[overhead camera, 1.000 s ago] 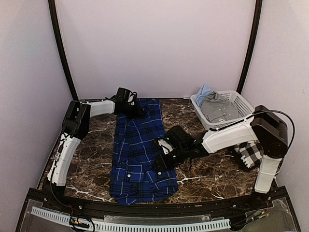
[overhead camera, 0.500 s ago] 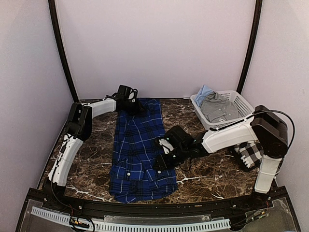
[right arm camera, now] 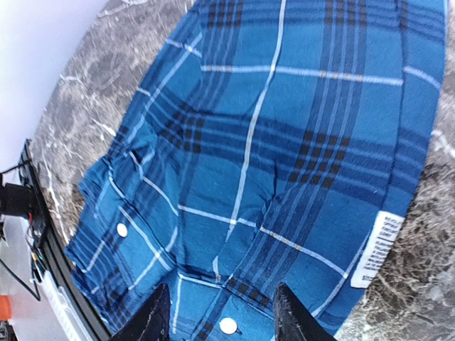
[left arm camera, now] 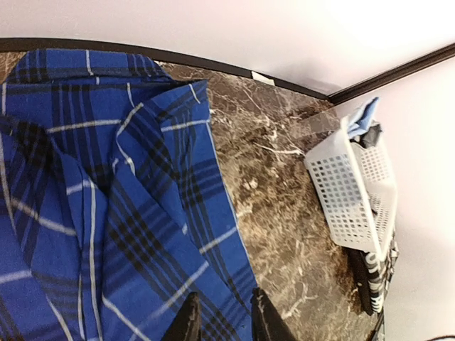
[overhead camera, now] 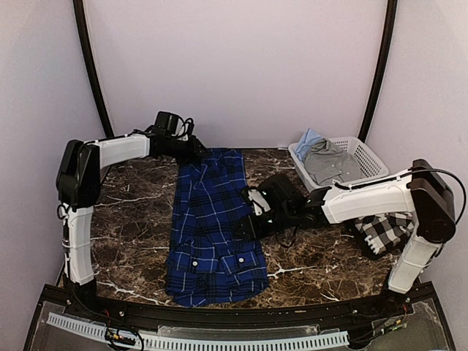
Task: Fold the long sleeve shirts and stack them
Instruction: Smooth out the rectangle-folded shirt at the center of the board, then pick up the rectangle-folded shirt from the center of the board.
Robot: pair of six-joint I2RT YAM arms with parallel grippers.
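Your left gripper (left arm camera: 222, 317) stands narrowly parted, your right gripper (right arm camera: 217, 311) wide, both empty above the creased, long-folded royal blue plaid cloth shirt (overhead camera: 207, 219).

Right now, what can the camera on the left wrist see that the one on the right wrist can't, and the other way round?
Only the left wrist view: the white basket with a light blue cloth poking out, the collar end of the blue plaid shirt, and a sliver of the black-and-white checked shirt beside the basket.
Only the right wrist view: that shirt's white buttons, its white care label, and some cables past the table's edge.
Both: the blue plaid shirt lying on the brown marble table.
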